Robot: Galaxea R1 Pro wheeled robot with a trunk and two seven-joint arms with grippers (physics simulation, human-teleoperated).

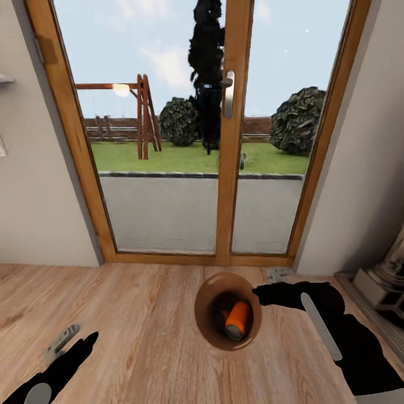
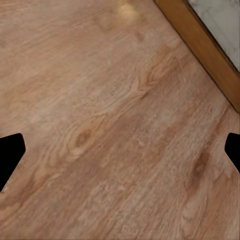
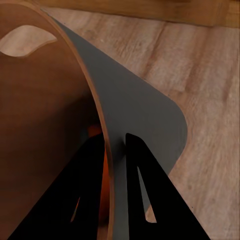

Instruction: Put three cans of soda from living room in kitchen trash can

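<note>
Head view records a light wood plank floor (image 1: 140, 325) running up to wood-framed glass doors (image 1: 227, 140) with a grey lever handle (image 1: 228, 92) on the centre stile; pale grey walls (image 1: 33, 185) flank the frame on both sides. Beyond the glass lie a grey paved strip, a lawn, a wooden swing frame (image 1: 143, 115) and dark rounded bushes under a pale sky. A small round tapered bin with grey outer wall and copper-brown inner wall (image 1: 209, 314) stands on the planks just in front of the doors, mouth toward the camera. Inside it lies a bright orange soda can with a grey top (image 1: 238, 320), tilted, beside a darker object too shadowed to identify. The black right gripper (image 3: 116, 150) is at the bin's rim: the right wrist view shows one finger inside the copper wall and the other against the grey outer wall, pinching the rim between them, with orange visible below the inner finger. The black left gripper (image 2: 120, 155) hangs low over bare planks well apart from the bin, fingertips (image 2: 10, 152) spread wide and holding nothing. A grey metallic fixture (image 1: 387, 280) sits on a raised ledge at the right wall.
</note>
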